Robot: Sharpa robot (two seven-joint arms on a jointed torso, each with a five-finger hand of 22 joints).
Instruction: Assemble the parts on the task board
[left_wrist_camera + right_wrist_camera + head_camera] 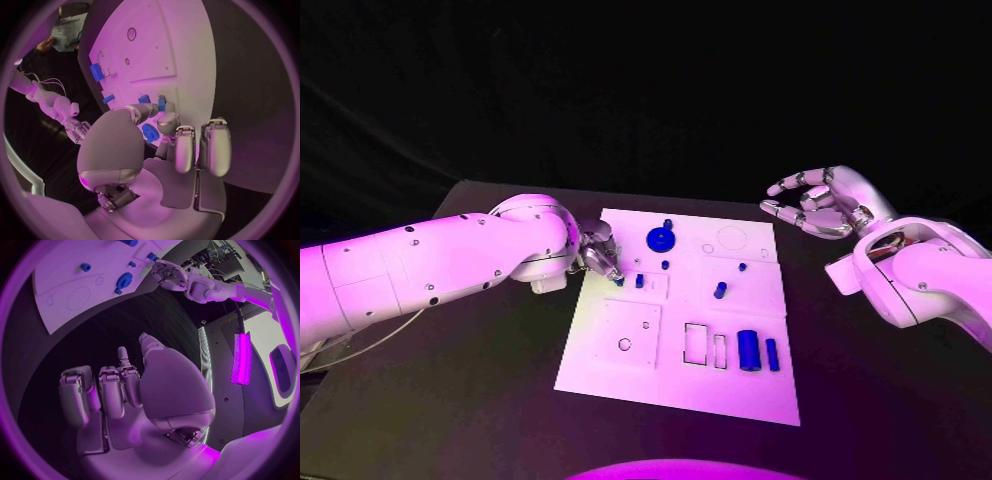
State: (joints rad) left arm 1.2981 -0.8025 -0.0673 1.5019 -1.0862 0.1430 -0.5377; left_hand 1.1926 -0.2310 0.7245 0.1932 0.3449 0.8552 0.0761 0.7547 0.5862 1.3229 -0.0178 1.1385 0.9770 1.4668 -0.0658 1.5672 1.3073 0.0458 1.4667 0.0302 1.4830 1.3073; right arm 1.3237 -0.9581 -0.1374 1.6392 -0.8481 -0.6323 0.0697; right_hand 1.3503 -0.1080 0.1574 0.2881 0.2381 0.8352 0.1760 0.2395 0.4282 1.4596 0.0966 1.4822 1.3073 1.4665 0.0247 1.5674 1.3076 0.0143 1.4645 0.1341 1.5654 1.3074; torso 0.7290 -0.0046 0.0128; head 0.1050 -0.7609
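Task board: white plate lying mid-table, carrying blue parts, including a gear near its far edge. Left hand is reaching over the board's left edge, probably toward a small peg; its grasp cannot be told. Right hand is hovering off-board, fingers loosely apart, holding nothing.

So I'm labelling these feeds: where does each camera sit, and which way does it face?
Head view: on the robot's head, looking down at the task board; both arms, left hand and right hand show.
Left wrist view: behind the left hand, facing the board.
Right wrist view: behind the right hand, off the board's edge.
All three share the blue gear.
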